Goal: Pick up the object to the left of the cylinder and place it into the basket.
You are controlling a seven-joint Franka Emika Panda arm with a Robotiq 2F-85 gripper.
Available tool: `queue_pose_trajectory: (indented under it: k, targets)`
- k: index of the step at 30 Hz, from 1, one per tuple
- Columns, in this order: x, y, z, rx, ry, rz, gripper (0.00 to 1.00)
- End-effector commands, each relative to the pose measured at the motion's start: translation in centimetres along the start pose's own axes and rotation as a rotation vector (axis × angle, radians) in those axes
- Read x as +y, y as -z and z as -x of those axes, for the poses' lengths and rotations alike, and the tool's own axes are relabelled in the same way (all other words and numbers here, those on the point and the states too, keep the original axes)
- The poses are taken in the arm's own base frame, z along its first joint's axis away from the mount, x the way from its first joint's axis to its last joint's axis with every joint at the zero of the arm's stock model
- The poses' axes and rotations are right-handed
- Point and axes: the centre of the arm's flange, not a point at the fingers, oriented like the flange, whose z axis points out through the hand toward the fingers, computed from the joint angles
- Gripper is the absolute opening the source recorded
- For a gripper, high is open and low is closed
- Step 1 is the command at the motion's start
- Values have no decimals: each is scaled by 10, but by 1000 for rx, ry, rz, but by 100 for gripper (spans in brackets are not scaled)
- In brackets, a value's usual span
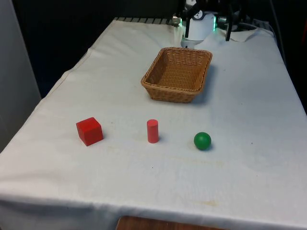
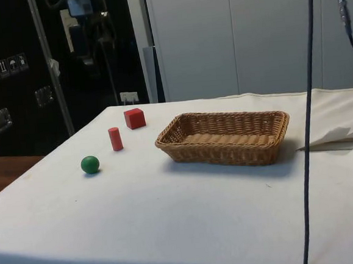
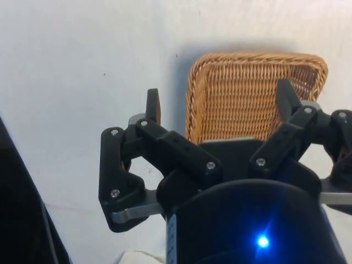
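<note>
A red cube point(image 1: 89, 131) point(image 2: 134, 118) lies on the white cloth at the front view's left, beside an upright red cylinder point(image 1: 152, 131) point(image 2: 115, 138). A green ball point(image 1: 202, 141) point(image 2: 90, 164) rests on the cylinder's other side. The wicker basket point(image 1: 156, 90) point(image 2: 222, 153) point(image 3: 196, 93) stands empty farther back, towards the robot. My gripper point(image 3: 219, 100) hovers high above the basket's near end, open, with nothing between its fingers. One fingertip point(image 3: 153, 104) is over the cloth, the other point(image 3: 286, 94) over the basket.
The robot's base point(image 1: 197, 26) stands just behind the basket at the table's far end. A black cable point(image 2: 307, 128) hangs down in the side view. A wooden surface point(image 1: 158, 224) pokes out under the table's near edge.
</note>
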Motion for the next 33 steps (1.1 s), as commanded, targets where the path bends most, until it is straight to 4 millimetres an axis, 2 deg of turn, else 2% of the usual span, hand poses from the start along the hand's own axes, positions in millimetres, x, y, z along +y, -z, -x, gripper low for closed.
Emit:
queue_pose_trajectory:
  k: [1,9,18,33]
  targets:
    - [-2,-2,-4,7,-4,-4,100]
    - [-10,-15,-16,32,-12,11,100]
    - [-12,-24,-18,32,-7,24,100]
    - [-21,-52,-35,81,-8,43,100]
